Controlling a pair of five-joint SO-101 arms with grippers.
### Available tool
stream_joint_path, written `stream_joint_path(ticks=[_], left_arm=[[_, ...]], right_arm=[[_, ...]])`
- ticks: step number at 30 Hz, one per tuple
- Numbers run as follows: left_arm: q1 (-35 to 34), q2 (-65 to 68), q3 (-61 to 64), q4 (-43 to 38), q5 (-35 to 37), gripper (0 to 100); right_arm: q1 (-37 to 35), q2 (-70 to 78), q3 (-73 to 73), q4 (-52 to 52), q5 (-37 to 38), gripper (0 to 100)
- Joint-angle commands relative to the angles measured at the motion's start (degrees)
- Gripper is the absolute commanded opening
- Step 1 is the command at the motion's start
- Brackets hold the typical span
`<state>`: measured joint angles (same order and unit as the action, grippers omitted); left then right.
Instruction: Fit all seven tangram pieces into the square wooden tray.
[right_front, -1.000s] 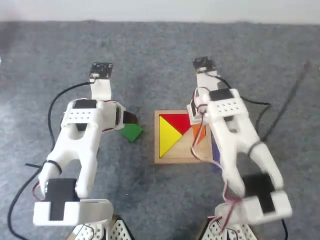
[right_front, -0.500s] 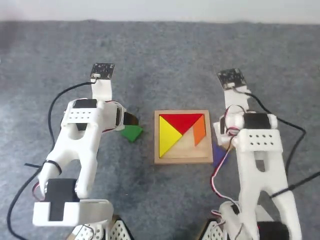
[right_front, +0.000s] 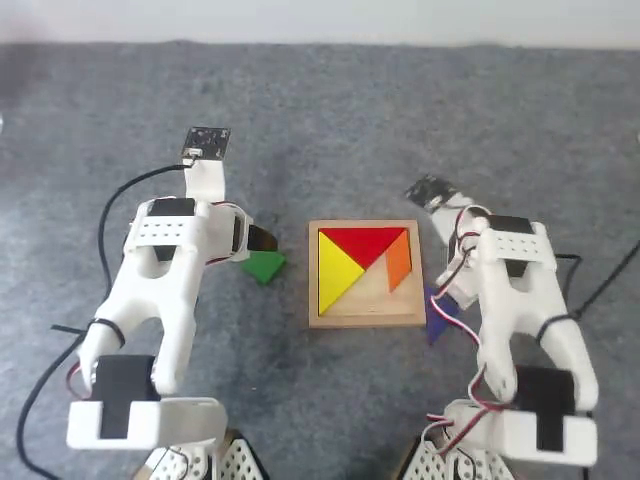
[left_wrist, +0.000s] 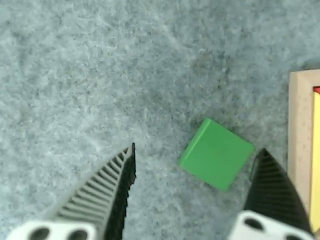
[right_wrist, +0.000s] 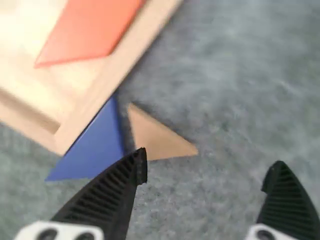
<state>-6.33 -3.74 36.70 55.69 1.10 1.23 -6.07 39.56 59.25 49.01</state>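
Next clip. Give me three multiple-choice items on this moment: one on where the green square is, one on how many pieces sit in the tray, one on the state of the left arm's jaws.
1. Where is the green square relative to the tray?
A. Inside it.
B. On the carpet beside it, on the left arm's side.
C. Propped on its rim.

2. How many pieces lie in the tray?
A. Three.
B. Five.
C. Seven.

3. How do the left jaws stand?
A. Shut on the green square.
B. Open, spread wider than the green square.
C. Shut on nothing.

Answers:
1 B, the square lies flat on the carpet, apart from the tray's rim.
2 A, the tray holds a red triangle, a yellow triangle and an orange piece.
3 B, the left wrist view shows them spread apart with the square seen between them.
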Motion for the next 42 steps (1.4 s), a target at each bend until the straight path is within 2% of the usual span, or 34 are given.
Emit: stream_joint_path(ticks=[1, 6, 13, 26, 34, 42], left_arm=[[0.3, -0.4, -0.6, 0.0, -0.5, 35], [0.3, -0.4, -0.6, 0.0, -0.7, 35], [0.3, -0.4, -0.6, 0.0, -0.7, 35], [0.3, -0.3, 0.4, -1.3, -0.7, 35], [0.3, -0.4, 1.2, -3.0, -0.7, 35], [0.3, -0.4, 1.2, -3.0, -0.7, 35]], right_arm=[[0.7, 0.7, -0.4, -0.8, 11.3, 43.4], [1.0, 1.1, 0.6, -0.4, 20.8, 47.4], [-0.1, 1.3, 3.5, -5.7, 22.0, 47.0], [-2.7, 0.9, 4.0, -7.1, 24.3, 33.6], [-2.7, 1.2, 4.0, -7.1, 24.6, 16.2], [-2.8, 1.1, 4.0, -2.2, 36.0, 14.3]])
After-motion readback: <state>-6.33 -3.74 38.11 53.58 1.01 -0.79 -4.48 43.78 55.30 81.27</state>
